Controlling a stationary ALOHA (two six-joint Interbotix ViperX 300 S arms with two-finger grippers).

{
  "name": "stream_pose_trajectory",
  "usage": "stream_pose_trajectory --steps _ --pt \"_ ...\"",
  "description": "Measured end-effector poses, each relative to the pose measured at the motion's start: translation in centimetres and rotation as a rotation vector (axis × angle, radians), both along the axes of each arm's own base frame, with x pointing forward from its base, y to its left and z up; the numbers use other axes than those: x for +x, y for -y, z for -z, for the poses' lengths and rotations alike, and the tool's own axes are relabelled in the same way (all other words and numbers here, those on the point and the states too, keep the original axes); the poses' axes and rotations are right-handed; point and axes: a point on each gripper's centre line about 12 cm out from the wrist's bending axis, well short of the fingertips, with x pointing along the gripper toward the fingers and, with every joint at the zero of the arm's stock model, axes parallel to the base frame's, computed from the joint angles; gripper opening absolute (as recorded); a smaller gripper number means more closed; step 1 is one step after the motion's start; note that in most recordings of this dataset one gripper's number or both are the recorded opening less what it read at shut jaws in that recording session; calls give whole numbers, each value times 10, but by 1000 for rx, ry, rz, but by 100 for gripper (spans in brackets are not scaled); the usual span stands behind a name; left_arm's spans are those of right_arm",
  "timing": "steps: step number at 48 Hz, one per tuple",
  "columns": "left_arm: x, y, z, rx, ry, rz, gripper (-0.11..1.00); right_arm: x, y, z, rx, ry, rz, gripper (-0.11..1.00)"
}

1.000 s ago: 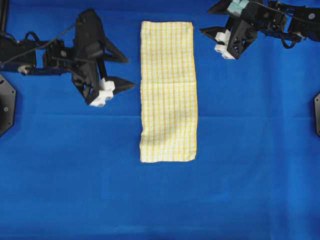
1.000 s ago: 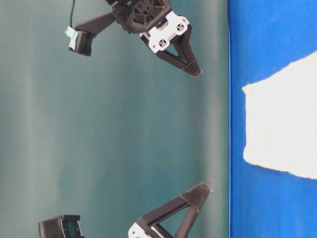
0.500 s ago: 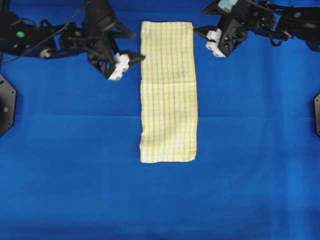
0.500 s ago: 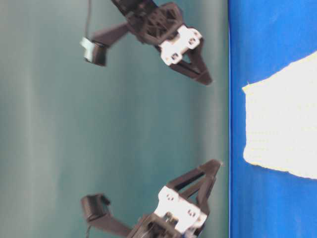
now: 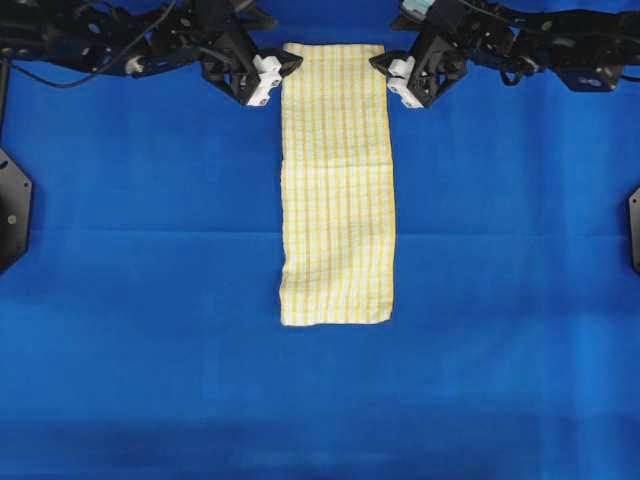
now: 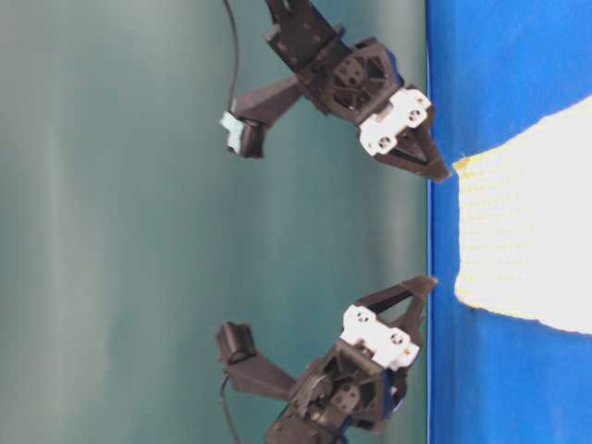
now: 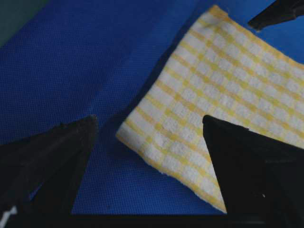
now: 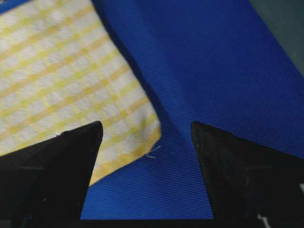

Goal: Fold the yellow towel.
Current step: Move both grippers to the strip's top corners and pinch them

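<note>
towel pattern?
White with yellow checks, yellow hem; towel shows best in the left wrist view.

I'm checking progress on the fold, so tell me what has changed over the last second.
Both arms closed in on the far end of the yellow towel. The left gripper swung up from beside the towel's middle to its top left corner; the right gripper slid in to the top right corner. Both are open, each straddling a corner, nothing gripped yet. The towel lies flat where it was on the blue cloth.

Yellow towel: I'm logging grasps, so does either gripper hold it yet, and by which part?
Nothing is held. Both grippers are open, fingers straddling the yellow towel's two top corners.
</note>
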Motion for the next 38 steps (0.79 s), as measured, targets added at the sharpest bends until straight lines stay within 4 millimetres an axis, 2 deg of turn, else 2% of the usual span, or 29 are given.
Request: stream_pose_trajectory --steps 8,22,25,28,31,38 --pt "4 -3 21 -13 -28 0 87 3 5 9 4 -3 6 77" --pt "6 -11 35 -23 -35 -20 81 6 7 26 25 -28 12 76" --pt "7 -11 34 -25 -30 -23 74 6 8 30 32 -32 17 73" --pt "7 -12 35 -25 -30 -23 60 7 9 31 36 -32 22 67" --pt "8 -12 35 -26 -29 -24 41 9 9 32 37 -30 22 52" --pt "11 -11 35 -23 -26 -18 6 11 9 31 33 -26 18 10"
